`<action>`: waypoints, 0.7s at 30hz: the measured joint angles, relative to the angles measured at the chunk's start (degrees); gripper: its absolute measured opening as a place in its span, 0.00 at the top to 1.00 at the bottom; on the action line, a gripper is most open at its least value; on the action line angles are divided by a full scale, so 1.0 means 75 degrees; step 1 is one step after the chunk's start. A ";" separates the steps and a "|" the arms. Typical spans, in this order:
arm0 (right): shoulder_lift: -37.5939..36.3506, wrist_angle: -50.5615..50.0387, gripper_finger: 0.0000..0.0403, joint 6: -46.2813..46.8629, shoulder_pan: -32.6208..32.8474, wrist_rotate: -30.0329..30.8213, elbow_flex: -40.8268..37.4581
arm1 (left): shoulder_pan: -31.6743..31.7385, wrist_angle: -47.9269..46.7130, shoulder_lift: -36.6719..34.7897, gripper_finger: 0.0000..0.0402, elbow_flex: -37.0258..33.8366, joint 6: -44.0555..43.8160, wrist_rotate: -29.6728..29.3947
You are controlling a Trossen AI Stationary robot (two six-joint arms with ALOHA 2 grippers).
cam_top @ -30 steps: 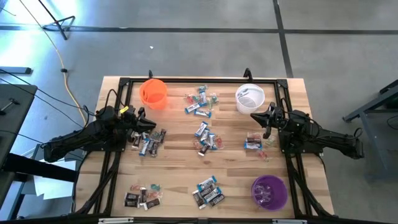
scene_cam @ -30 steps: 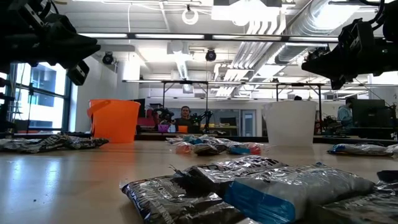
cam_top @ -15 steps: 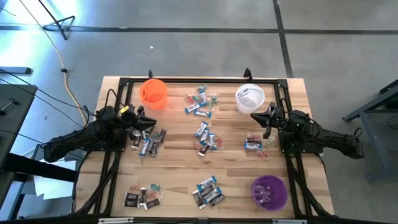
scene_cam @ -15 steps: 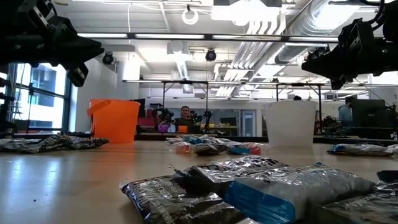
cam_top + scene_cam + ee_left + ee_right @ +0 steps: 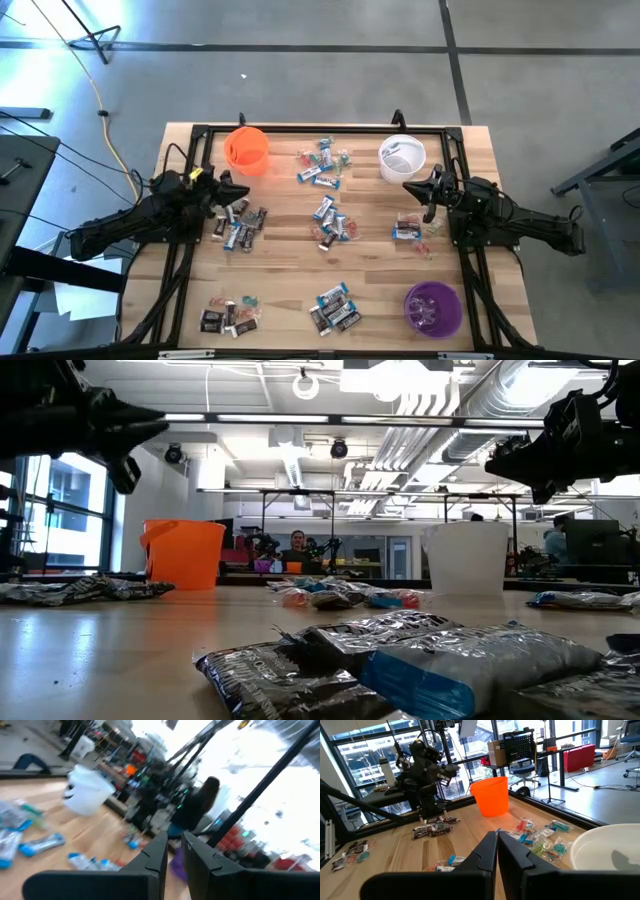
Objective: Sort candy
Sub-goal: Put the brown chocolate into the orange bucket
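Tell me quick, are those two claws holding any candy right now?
Left claw: nearly closed, a narrow gap, no candy seen in it.
Right claw: closed, empty.

Open-plan robotics lab: exposed ceiling ducts (image 5: 470, 400), workbenches (image 5: 570, 757).

You see a light wooden counter (image 5: 370, 275) with a black frame, and on it one orange cup (image 5: 246, 150), one white cup (image 5: 401, 159) and one purple cup (image 5: 432, 308). The candy (image 5: 331, 222) lies in small groups, mostly blue-and-white and dark brown wrappers, with a few reddish-pink and teal pieces. Both arms are dark, and the floor (image 5: 300, 70) around is grey with dark lines.
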 joint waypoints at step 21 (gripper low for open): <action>0.0000 0.0018 0.98 0.0003 0.0000 0.0145 0.0002 | -0.0012 0.2733 -0.0003 0.90 0.0356 0.0137 -0.0929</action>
